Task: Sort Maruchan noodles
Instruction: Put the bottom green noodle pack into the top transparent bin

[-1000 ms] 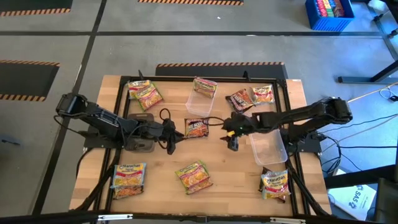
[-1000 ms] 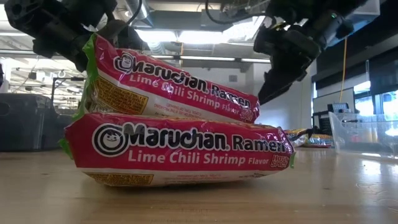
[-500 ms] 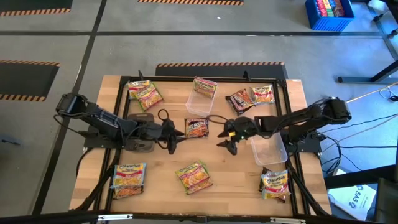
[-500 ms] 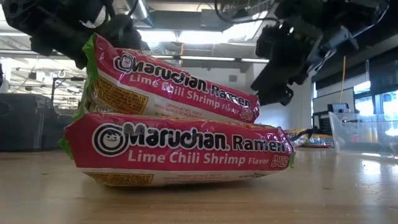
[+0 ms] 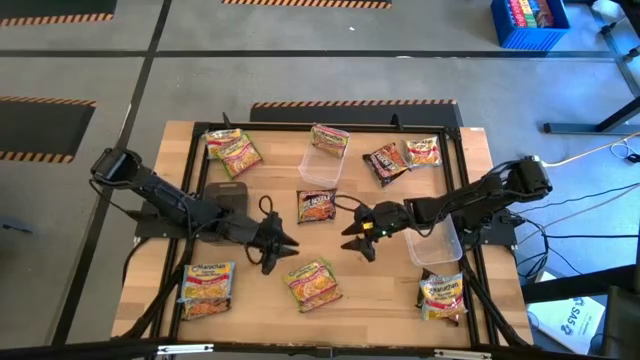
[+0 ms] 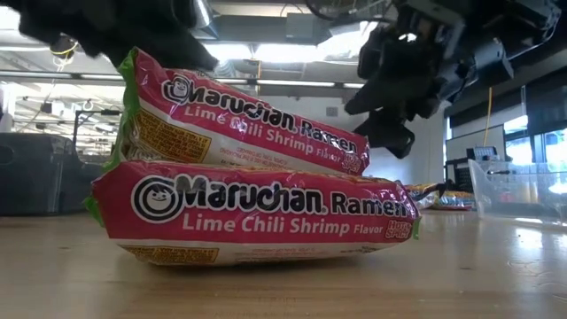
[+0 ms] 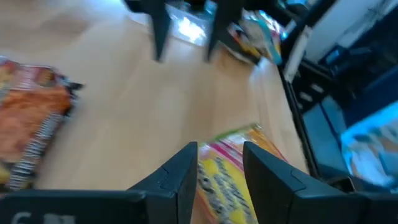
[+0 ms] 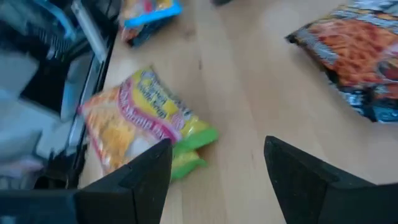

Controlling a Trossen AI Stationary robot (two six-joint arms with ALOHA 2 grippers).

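Several Maruchan packets lie flat on the table. Two pink-and-green Lime Chili Shrimp packets (image 5: 312,283) (image 6: 252,190) are stacked near the near edge, the upper one leaning on the lower. A dark brown packet (image 5: 317,206) lies at the centre. My left gripper (image 5: 283,250) (image 7: 219,165) is open and hovers just left of the stack, which shows between its fingers in the left wrist view. My right gripper (image 5: 352,243) (image 8: 217,168) is open above bare wood, right of and beyond the stack (image 8: 143,124).
Other packets lie at the near-left (image 5: 207,288), far-left (image 5: 232,150), far-right (image 5: 400,157) and near-right (image 5: 441,295). One packet sits on a clear tub (image 5: 322,160) at the far centre. A second clear tub (image 5: 432,240) stands under the right arm. A dark tray (image 5: 228,195) lies left of centre.
My left gripper has moved toward the near edge, closer to the stacked packets. My right gripper has moved toward the table's left and near edges, away from the clear tub. No packet has moved.
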